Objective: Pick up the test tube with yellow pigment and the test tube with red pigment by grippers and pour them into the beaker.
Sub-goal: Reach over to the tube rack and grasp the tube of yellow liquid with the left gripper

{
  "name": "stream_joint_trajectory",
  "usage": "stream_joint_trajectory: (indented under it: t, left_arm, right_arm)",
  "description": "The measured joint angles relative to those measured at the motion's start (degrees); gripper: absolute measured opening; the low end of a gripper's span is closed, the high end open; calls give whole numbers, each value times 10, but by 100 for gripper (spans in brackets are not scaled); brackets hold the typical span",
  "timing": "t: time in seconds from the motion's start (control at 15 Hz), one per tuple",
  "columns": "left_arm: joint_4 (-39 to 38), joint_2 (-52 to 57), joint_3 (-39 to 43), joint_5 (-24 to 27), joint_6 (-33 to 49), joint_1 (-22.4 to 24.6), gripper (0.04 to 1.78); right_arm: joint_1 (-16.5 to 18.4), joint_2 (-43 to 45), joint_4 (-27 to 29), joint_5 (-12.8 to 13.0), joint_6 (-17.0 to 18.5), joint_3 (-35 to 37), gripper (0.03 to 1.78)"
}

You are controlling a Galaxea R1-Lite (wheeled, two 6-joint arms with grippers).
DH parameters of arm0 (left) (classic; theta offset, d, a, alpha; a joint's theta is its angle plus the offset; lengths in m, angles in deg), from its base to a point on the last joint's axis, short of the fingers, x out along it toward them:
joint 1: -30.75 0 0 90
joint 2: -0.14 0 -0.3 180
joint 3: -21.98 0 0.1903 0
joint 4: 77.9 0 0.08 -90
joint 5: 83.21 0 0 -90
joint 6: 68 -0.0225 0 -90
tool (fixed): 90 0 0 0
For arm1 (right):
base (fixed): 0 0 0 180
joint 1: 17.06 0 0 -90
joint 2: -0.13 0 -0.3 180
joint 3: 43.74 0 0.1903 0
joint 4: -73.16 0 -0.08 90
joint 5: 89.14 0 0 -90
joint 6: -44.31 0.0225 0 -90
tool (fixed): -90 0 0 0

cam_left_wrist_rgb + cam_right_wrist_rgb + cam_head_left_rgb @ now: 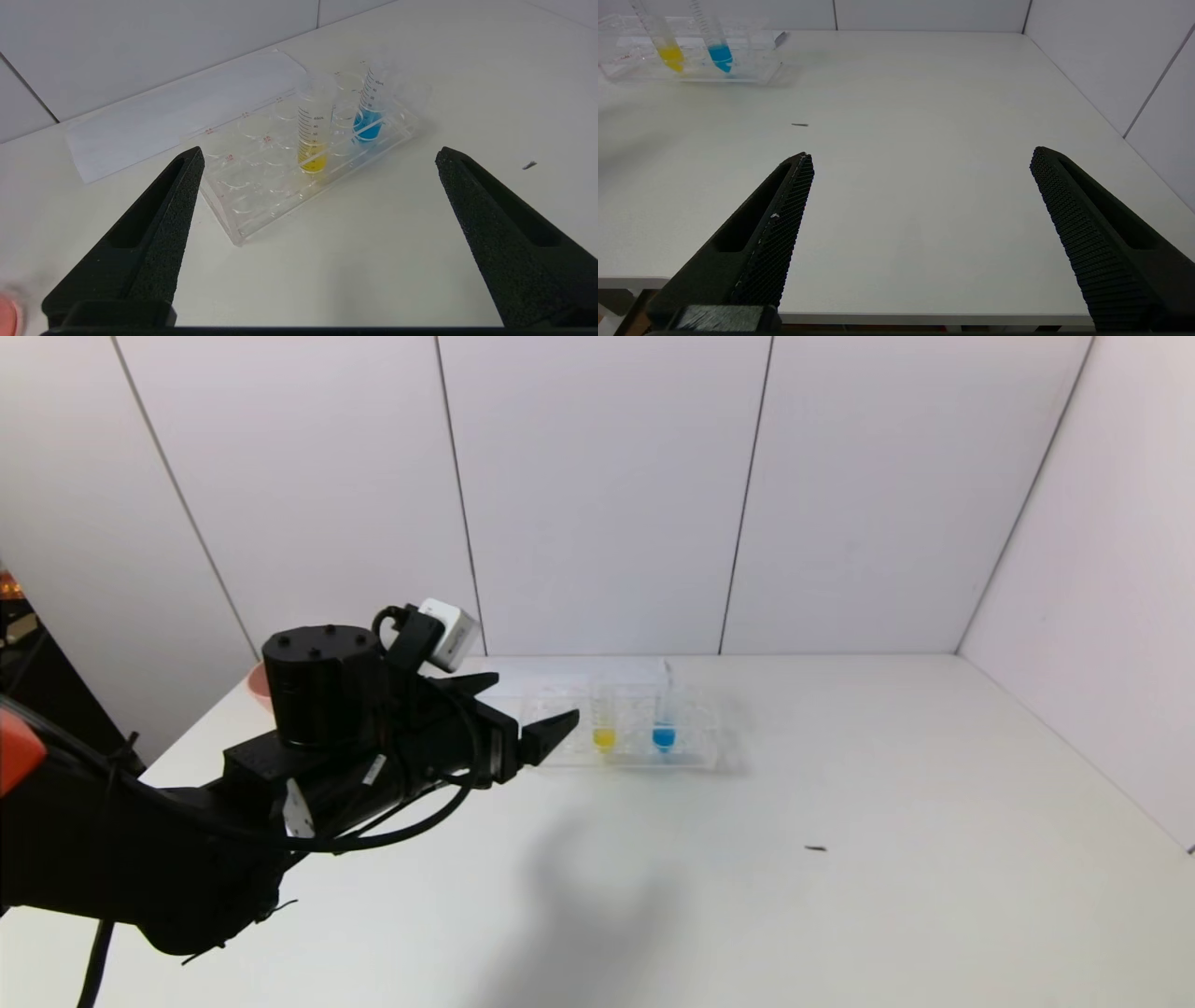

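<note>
A white table (pixel 840 896) is sitting inside a booth of plain white wall panels. Toward the back of it, a clear plastic rack (pixel 621 728) is holding two tubes: one with yellow liquid (pixel 604 733) and, to its right, one with blue liquid (pixel 664 730). Both are standing roughly upright, long axis vertical, mouths up. No red tube is showing in any view. A sheet of white paper (pixel 177 114) is lying behind the rack, and the edge of a pink beaker (pixel 257 686) is peeking out behind the left arm.

The left gripper (pixel 523 705) is hovering above the table, just left of the rack and pointing toward it. Its two fingers are spread wide and holding nothing. In the left wrist view the yellow tube (pixel 313 133) is standing ahead of the gripper (pixel 320 156), apart from it and roughly centred in the gap. The left arm is clearly the nearer one, so a straight reach forward looks likely to bring the fingers to either side of the tube.

The right gripper (pixel 920 156) is hanging over the near right side of the table, well apart from the rack, fingers also spread and empty.
</note>
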Motion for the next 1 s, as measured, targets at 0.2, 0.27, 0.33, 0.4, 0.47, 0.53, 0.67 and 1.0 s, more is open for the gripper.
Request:
stream_joint_trajectory:
  t: [0.2, 0.27, 0.33, 0.4, 0.47, 0.53, 0.67, 1.0]
  left_arm:
    - [-20, -32, -5, -15, -2, -19, 173]
    - [-25, -42, -7, -23, -2, -24, 173]
    - [-30, -53, -10, -34, -3, -30, 173]
    - [-33, -63, -15, -44, -3, -35, 173]
    - [-36, -74, -20, -54, -4, -40, 173]
    - [-37, -86, -29, -63, -4, -46, 173]
    - [-36, -103, -44, -72, -4, -54, 173]
    - [-27, -136, -92, -92, -4, -58, 173]
  right_arm:
    - [0, 0, 0, 0, 0, 0, 170]
    - [0, 0, 0, 0, 0, 0, 170]
    - [0, 0, 0, 0, 0, 0, 170]
    - [0, 0, 0, 0, 0, 0, 170]
    - [0, 0, 0, 0, 0, 0, 170]
    - [0, 0, 0, 0, 0, 0, 170]
    - [0, 0, 0, 0, 0, 0, 170]
    - [0, 0, 0, 0, 0, 0, 170]
